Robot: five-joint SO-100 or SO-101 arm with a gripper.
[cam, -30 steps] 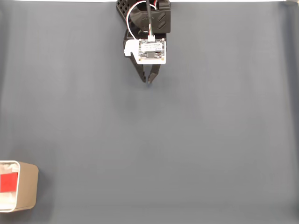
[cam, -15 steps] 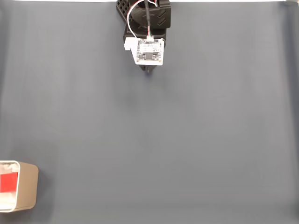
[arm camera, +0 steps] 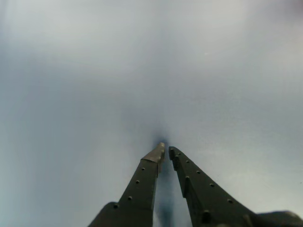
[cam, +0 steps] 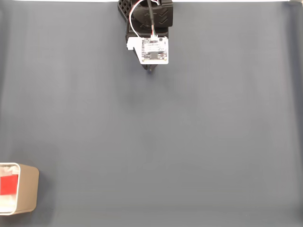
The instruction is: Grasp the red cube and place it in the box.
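At bottom left of the fixed view, cube (cam: 8, 185) lying inside the box (cam: 28, 189), against its white interior, box cut by the frame's left edge. Up at top centre, well apart from both across bare grey cloth (cam: 189, 142), arm folded back with gripper (cam: 151, 70) mostly hidden under its white camera board (cam: 154, 50). Near the bottom of the wrist view, gripper (arm camera: 165, 149) with tips nearly together, only a thin gap between them, nothing held.
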